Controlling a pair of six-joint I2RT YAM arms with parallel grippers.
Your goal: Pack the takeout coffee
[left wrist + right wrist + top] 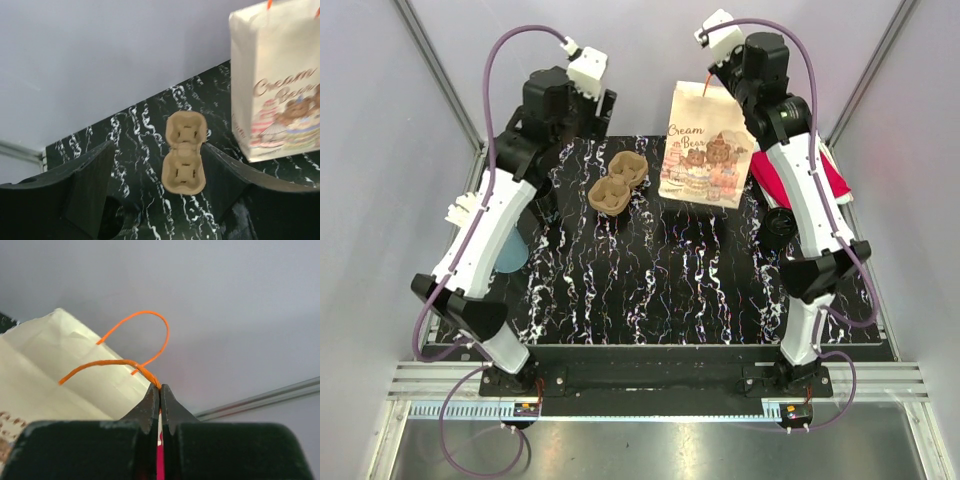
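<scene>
The right gripper [160, 390] fills the bottom of its wrist view, its two black fingers pressed together on the orange handle [107, 363] of a white paper bag [65, 370]. The cord is pinched right at the tips. The second handle loop stands free behind it. Seen from above, the bag [707, 145] stands at the far right of the black marbled table [650, 290] with its printed face toward the camera. It reads "Cream Bear" in brown script over a drawing of bears and layered cakes. The left wrist view shows the same print from the side, cut off at the frame edge. Whether the bag's base rests on the table or hangs just off it cannot be told. The right arm rises from its base at the near right edge, runs along the right side and folds over at the far corner, so the wrist sits high above the bag's mouth. A red item [767, 180] lies under that arm at the table's right edge, too hidden to identify. The left arm runs up the left edge and bends inward at the far left corner. The left gripper [157, 147] has its jaws spread wide with nothing between them, clear of the brown pulp cup carrier [185, 152]. The carrier lies flat and empty on the table, just left of the bag and not touching it. Something pale blue [512, 255] shows beside the left arm.
</scene>
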